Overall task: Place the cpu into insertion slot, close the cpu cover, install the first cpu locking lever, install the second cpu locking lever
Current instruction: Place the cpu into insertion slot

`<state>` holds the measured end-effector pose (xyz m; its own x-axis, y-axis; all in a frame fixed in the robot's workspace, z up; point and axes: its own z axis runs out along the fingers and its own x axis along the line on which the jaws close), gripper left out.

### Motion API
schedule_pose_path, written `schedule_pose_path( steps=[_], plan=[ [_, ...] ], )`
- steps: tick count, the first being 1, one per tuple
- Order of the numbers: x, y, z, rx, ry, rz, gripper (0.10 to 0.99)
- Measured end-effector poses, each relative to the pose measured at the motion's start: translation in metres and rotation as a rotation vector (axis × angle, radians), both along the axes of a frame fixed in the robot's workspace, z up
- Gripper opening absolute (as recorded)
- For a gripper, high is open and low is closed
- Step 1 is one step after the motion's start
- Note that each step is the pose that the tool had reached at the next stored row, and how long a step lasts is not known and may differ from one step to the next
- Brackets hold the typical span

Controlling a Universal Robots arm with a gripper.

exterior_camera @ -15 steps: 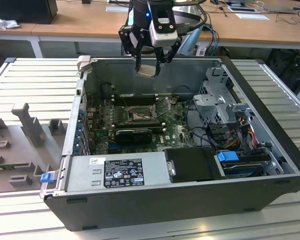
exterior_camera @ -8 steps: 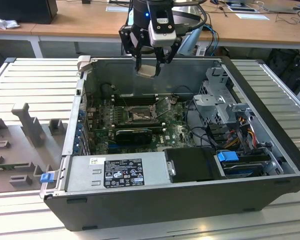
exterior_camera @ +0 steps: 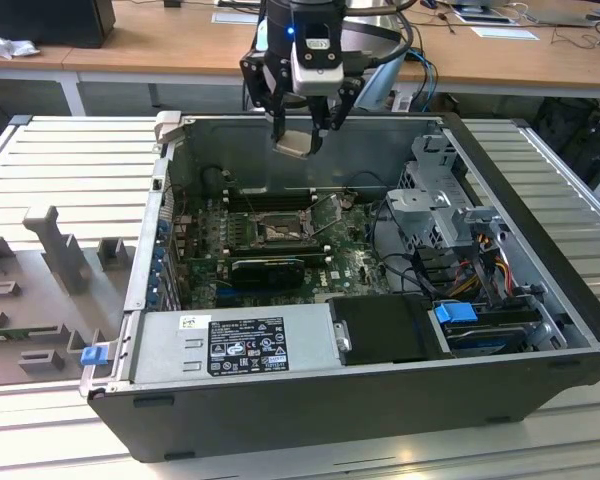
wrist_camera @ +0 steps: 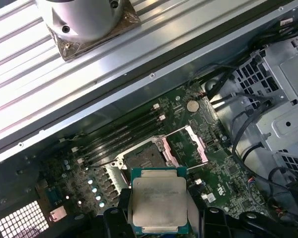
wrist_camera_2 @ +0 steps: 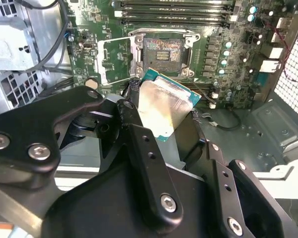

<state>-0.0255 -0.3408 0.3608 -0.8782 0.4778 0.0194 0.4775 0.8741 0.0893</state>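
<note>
black fingers (wrist_camera_2: 139, 144) of mine grip the cpu (wrist_camera_2: 164, 106) by its edges, insertion slot (wrist_camera_2: 163, 52) lying open well below me.

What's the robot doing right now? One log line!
end effector: shut on cpu | insertion slot: empty | cpu cover: open

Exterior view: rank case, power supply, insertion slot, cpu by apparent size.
1. case
2. power supply
3. insertion slot
4. cpu, held in the pincer above the board; height may skew it against the slot.
</note>
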Motion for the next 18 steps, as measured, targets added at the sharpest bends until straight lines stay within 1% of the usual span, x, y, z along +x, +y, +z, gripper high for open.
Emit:
schedule_pose_path(
  steps=[3, 12, 18],
  plan=[
    [-0.0001, 0.0000, -0.0008, 0.000, 0.0000, -0.024, 0.529],
    [-0.0001, 0.0000, -0.0028, 0.000, 0.0000, -0.065, 0.529],
    [-0.0001, 0.0000, -0.0044, 0.000, 0.0000, -0.107, 0.529]
  ],
)
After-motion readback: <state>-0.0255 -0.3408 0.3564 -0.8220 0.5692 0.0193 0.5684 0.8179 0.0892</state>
